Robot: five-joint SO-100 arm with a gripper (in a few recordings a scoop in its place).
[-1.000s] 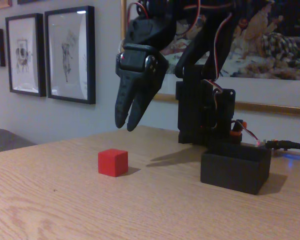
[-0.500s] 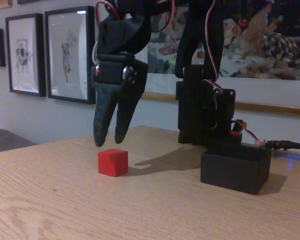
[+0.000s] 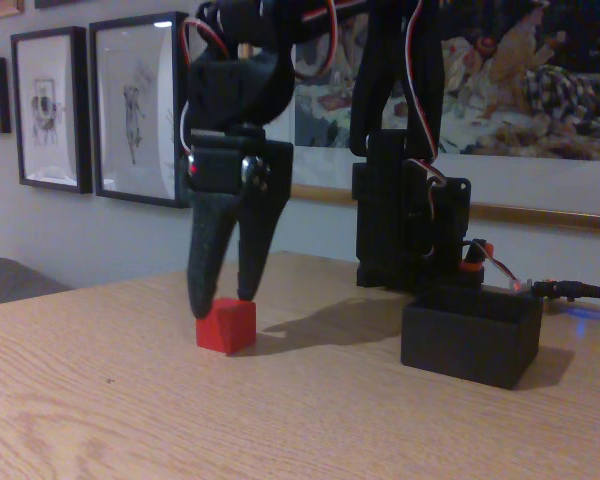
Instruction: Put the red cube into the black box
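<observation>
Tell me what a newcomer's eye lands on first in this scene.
The red cube stands out, a bright spot on the wooden table left of centre in the fixed view. The black gripper comes down from above, its open fingers reaching the cube's top, one at the left edge and one at the back right. To the right sits the black box, in front of the robot base; framed pictures hang on the wall behind.

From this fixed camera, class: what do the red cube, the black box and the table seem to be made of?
Red cube: matte, plain faces, likely plastic or painted wood; the look leaves it open.
Black box: dull black with thick walls, probably plastic, perhaps printed.
Table: pale wood or wood-look laminate, shown by the long grain lines.
</observation>
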